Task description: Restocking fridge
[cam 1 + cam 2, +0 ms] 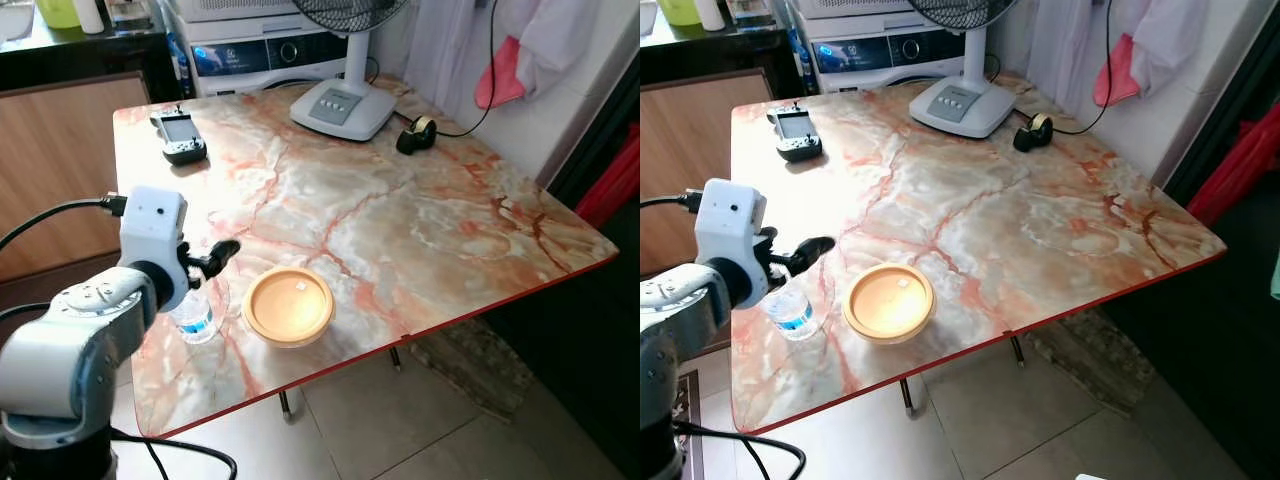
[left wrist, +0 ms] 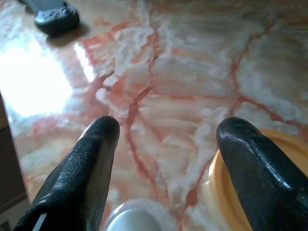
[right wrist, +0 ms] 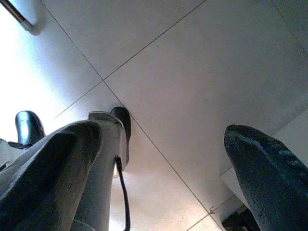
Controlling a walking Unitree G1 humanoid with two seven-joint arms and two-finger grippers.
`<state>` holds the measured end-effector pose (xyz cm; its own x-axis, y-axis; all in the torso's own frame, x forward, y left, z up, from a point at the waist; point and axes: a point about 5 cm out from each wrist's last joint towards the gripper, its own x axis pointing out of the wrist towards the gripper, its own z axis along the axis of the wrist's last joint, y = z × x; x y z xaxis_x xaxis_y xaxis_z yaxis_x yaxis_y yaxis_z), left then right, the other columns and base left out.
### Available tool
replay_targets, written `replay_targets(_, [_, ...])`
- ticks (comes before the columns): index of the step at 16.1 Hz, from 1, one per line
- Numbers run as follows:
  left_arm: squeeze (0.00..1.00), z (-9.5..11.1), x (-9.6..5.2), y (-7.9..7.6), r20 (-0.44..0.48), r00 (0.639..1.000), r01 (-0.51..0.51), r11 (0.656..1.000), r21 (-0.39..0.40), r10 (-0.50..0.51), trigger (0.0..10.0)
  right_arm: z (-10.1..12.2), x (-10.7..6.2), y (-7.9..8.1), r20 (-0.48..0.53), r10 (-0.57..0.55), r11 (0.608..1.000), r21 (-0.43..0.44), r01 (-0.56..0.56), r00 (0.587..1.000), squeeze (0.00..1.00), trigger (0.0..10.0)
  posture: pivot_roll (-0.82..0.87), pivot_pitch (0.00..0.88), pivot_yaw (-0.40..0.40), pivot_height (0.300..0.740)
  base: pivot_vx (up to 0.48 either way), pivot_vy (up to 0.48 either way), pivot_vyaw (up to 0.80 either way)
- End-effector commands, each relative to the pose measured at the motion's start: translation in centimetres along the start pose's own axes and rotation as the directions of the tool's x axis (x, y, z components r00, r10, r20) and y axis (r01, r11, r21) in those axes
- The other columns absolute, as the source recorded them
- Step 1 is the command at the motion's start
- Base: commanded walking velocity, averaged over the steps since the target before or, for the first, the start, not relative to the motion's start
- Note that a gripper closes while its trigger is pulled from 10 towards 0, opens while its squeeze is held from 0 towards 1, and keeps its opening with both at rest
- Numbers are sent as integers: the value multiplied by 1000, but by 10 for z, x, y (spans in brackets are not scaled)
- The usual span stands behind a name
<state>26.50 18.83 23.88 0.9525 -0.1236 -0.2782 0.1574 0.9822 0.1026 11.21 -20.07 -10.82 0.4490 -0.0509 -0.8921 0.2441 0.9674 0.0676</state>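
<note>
Left arm was bent in at the lower left, left gripper (image 2: 166, 144) levelled forward with fingers (image 2: 82, 168) spread wide; right gripper (image 3: 159, 173) hung down, its fingers (image 3: 267, 173) likewise parted.

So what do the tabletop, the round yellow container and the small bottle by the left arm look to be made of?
Tabletop: glossy marble-pattern surface with a red edge, probably laminate; it mirrors the window glare.
Round container: matte yellow-tan, likely plastic, with a smooth moulded rim.
Bottle: clear plastic by the look, with a blue label and a white cap; the left end effector hovers open above it.
</note>
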Motion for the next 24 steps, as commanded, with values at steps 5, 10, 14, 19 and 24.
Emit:
replay_targets(5, [0,-9,-9,5,-109,994,18,1000,6,-17,10000,-5,-1,-2,-22,-6,1000,0,6,1000,0,10000,236,62,-53,740,0,0,0])
replay_targets(10, [0,-19,-10,2,-158,987,17,1000,-2,-17,10000,-6,-1,-3,-24,-4,1000,-6,4,1000,0,10000,228,50,-55,740,0,0,0])
replay_targets(14, [0,-22,-10,3,-178,984,-6,1000,30,11,10000,-6,-2,-4,-23,-3,1000,-4,3,1000,0,10000,226,42,-57,740,0,0,0])
replay_targets(19, [0,-27,-9,3,-196,980,-15,999,52,25,0,-6,-2,-4,-21,-1,1000,-2,1,1000,0,10000,225,44,-58,740,0,0,0])
replay_targets(24, [0,-27,-8,4,-187,981,-35,995,92,52,0,-6,-2,-5,-21,0,1000,-6,0,1000,0,10000,227,55,-63,740,0,0,0])
